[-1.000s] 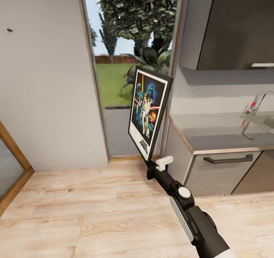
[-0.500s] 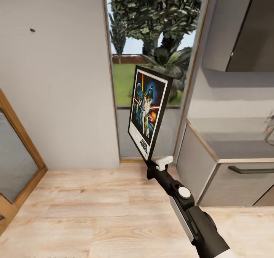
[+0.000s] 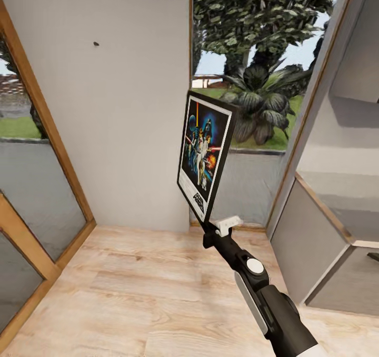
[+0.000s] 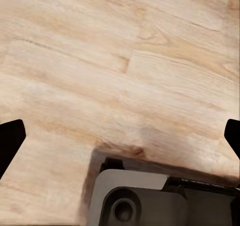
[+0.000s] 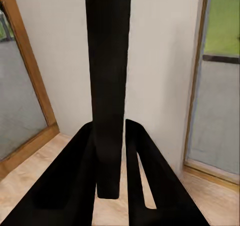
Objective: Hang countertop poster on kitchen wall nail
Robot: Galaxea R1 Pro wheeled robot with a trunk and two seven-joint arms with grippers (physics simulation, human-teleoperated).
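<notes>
One poster (image 3: 204,156) is showing, one wall nail (image 3: 96,44) is sticking out of the grey wall, and one right hand (image 3: 217,227) is reaching forward. Two windows are letting in garden views: one (image 3: 31,151) wood-framed, one (image 3: 258,109) beside the kitchen countertop (image 3: 337,209).

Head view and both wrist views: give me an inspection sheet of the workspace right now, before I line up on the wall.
Surface: light wooden floor; end of the kitchen countertop at the right edge.
Job's things: poster held upright by its bottom corner, off the countertop; one wall nail high on the grey wall, apart from the poster.
Clutter: nothing seen.
Grippers: right gripper shut on the poster's frame; left gripper open, empty, pointing at the floor.
Cables: nothing seen.
Surroundings: wood-framed glass door at left, tall window onto a garden behind the poster.
</notes>
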